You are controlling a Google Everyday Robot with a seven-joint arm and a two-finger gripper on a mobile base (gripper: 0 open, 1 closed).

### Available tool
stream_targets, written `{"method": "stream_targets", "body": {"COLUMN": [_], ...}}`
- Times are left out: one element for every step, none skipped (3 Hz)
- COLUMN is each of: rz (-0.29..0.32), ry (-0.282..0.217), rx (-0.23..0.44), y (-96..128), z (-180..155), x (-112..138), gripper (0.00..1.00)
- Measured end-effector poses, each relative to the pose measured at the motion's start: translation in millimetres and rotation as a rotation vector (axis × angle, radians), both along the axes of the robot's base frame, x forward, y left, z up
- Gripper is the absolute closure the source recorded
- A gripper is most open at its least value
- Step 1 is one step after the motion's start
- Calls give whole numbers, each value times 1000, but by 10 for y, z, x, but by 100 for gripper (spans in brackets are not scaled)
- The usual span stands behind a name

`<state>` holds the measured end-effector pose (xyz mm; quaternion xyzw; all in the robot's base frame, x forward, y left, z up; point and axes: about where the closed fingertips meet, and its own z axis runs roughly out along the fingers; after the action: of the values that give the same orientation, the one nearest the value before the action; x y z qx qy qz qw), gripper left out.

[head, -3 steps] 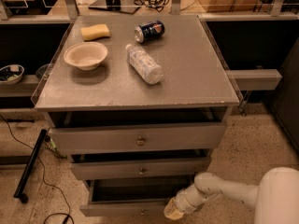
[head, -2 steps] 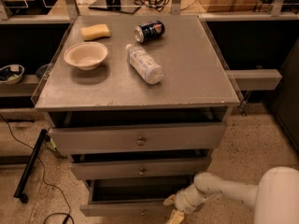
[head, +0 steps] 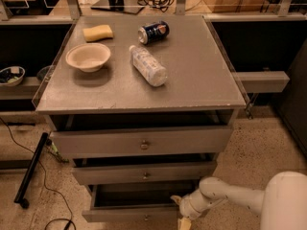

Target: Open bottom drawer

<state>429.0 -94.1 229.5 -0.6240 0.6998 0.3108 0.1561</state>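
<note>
The bottom drawer [head: 129, 215] is the lowest and narrowest grey front of the cabinet, at the bottom edge of the view. It stands pulled out, with a dark gap showing behind its front. Its small knob [head: 146, 218] sits at the centre. My gripper [head: 181, 212] is at the right end of the drawer front, low in the view, on the end of my white arm [head: 225, 195] that reaches in from the bottom right. Its fingertips run partly off the lower edge.
Above are the mid drawer [head: 144, 173] and the wide top drawer [head: 142, 142], both slightly out. The cabinet top [head: 201, 66] holds a bowl [head: 88, 56], a sponge [head: 98, 32], a can [head: 153, 31] and a lying plastic bottle [head: 148, 65]. A black cable [head: 33, 169] lies on the floor left.
My gripper has opened wider at the drawer's right end, and the bottom drawer has not moved.
</note>
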Motion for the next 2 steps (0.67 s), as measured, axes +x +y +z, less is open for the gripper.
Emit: {"method": "stream_targets", "body": {"rz": [6, 6], "ry": [93, 93], "rx": [1, 1], "y": [-120, -120], "z": [-183, -183], "x": [-238, -238], "gripper": [0, 0]}}
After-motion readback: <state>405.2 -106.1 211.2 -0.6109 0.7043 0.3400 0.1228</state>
